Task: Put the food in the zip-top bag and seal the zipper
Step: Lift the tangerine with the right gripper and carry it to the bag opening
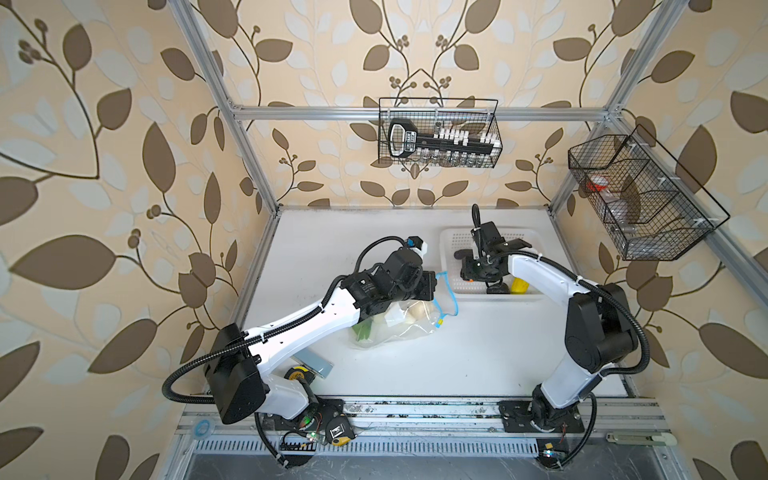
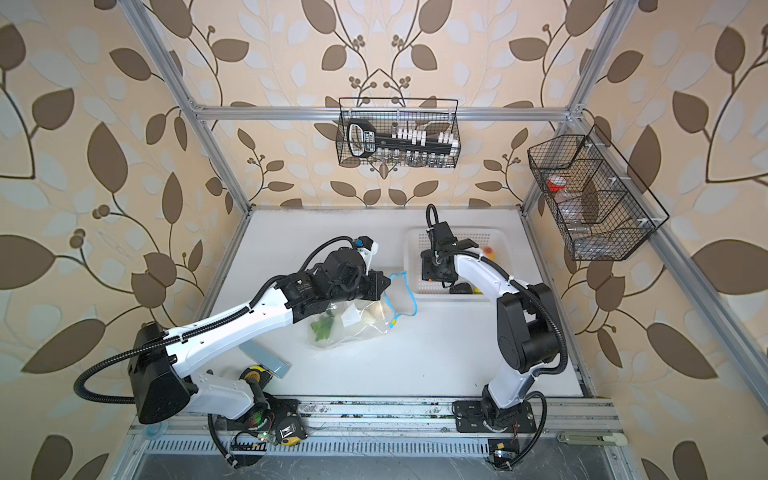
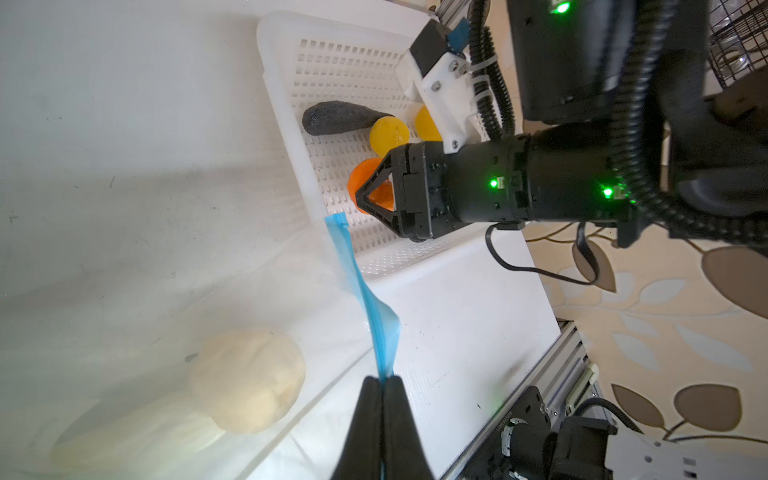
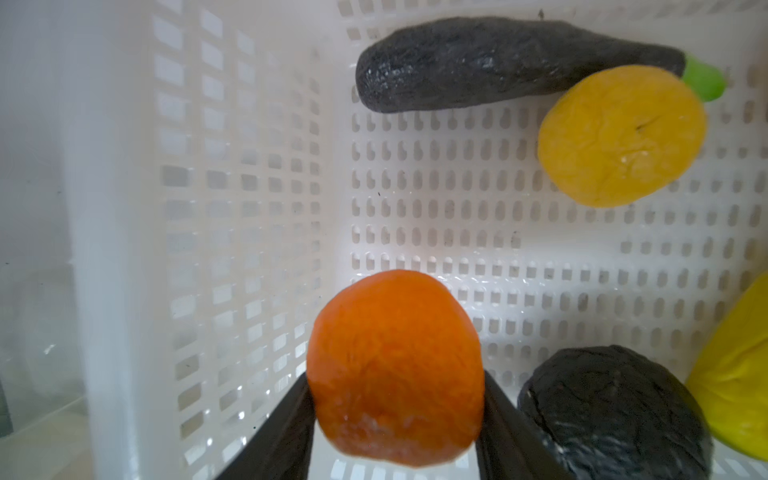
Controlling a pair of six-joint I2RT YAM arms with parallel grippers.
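Observation:
The clear zip-top bag [image 1: 399, 328] lies mid-table with a beige lump [image 3: 249, 382] and leafy greens [image 1: 363, 332] inside. My left gripper [image 3: 382, 379] is shut on the bag's blue zipper [image 3: 361, 291], which it holds up at the mouth beside the basket. My right gripper [image 4: 395, 378] is inside the white perforated basket [image 4: 249, 208], shut on the orange [image 4: 395, 357]. Other food lies in the basket: a long dark piece with a green stalk [image 4: 498, 62], a round yellow fruit [image 4: 619, 137], a dark lump [image 4: 615, 411] and a yellow piece [image 4: 739, 382].
Two black wire baskets hang on the frame, one at the back [image 1: 440, 133] and one on the right [image 1: 640, 195]. A yellow tape measure [image 1: 297, 374] and a grey metal piece [image 1: 313, 361] lie near the left arm's base.

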